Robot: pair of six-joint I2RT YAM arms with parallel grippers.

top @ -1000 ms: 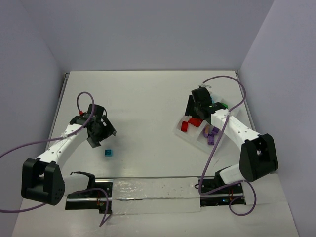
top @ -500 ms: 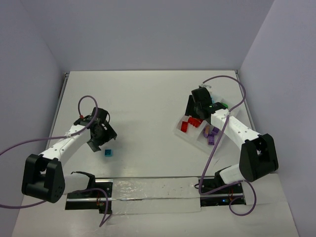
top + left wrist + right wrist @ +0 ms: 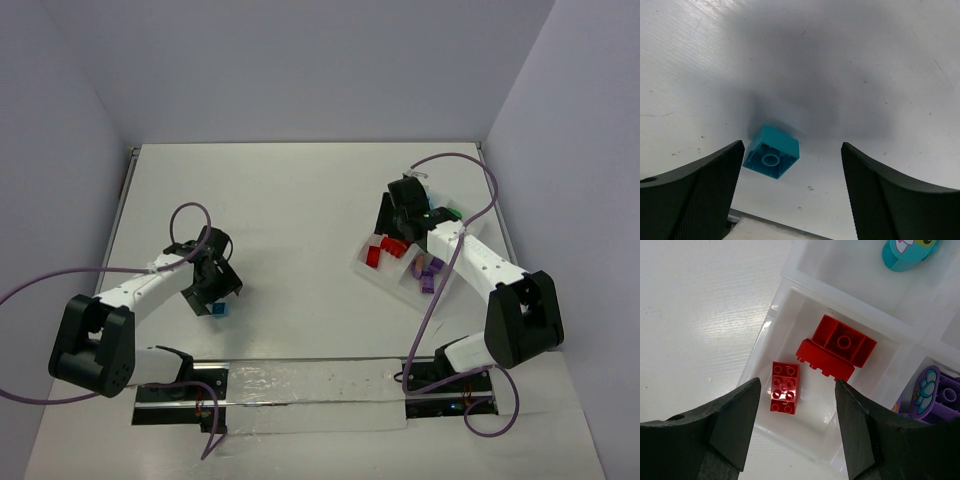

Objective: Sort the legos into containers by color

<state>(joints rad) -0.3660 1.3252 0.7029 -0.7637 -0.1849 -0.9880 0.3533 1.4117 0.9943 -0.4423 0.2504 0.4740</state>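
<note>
A teal lego (image 3: pixel 772 157) lies tipped on the table, hollow underside towards the left wrist camera. My left gripper (image 3: pixel 792 146) hangs open over it, and the brick sits just inside the left finger (image 3: pixel 715 180). From above, the left gripper (image 3: pixel 212 293) covers only part of the teal lego (image 3: pixel 220 311). My right gripper (image 3: pixel 797 385) is open and holds nothing, hovering over the tray (image 3: pixel 786 281) compartment with two red legos (image 3: pixel 785 387) (image 3: pixel 837 347). Purple legos (image 3: pixel 937 392) and a teal piece (image 3: pixel 907 252) lie in neighbouring containers. The top view shows the right gripper (image 3: pixel 390 232) over the tray (image 3: pixel 360 266).
A green lego (image 3: pixel 452 212) shows at the tray's far side, behind the right arm. A clear plastic strip and metal rail (image 3: pixel 300 385) run along the near edge between the arm bases. Purple cables loop beside both arms. Walls close in the table on three sides.
My left gripper has swung towards the near edge, coming down over the teal lego. The right arm has not moved.
</note>
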